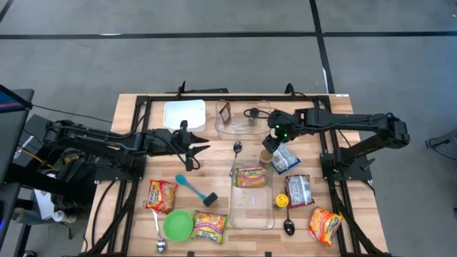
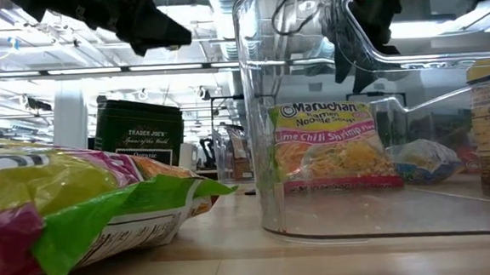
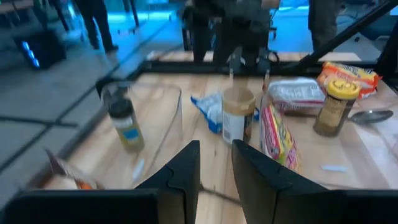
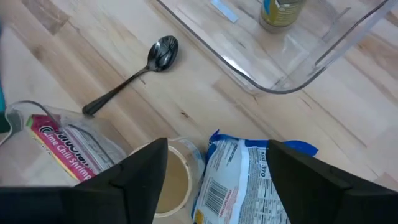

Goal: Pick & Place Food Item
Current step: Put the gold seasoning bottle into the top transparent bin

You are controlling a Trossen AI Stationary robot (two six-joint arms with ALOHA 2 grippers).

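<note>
– When the table is viewed from above, what is entered?
– Item 1: right gripper (image 1: 274, 147), held over a tan cup (image 1: 266, 157) and a blue-and-white packet (image 1: 285, 160), both lying just beside the clear container (image 1: 251, 214). Item 2: 1 ramen packet (image 1: 250, 175), lodged in that container's far end. Item 3: left gripper (image 1: 198, 151), parked over bare wood, well apart from the food.
– And at table height?
– The ramen packet is seen standing upright behind the container wall.
– Left wrist?
– 2 fingers (image 3: 186, 174) are set a narrow gap apart; nothing is held.
– Right wrist?
– 2 fingers (image 4: 140, 168) are spread wide, nothing gripped. The cup and the blue-and-white packet are framed between them, with 1 spoon (image 4: 134, 74) beyond.
</note>
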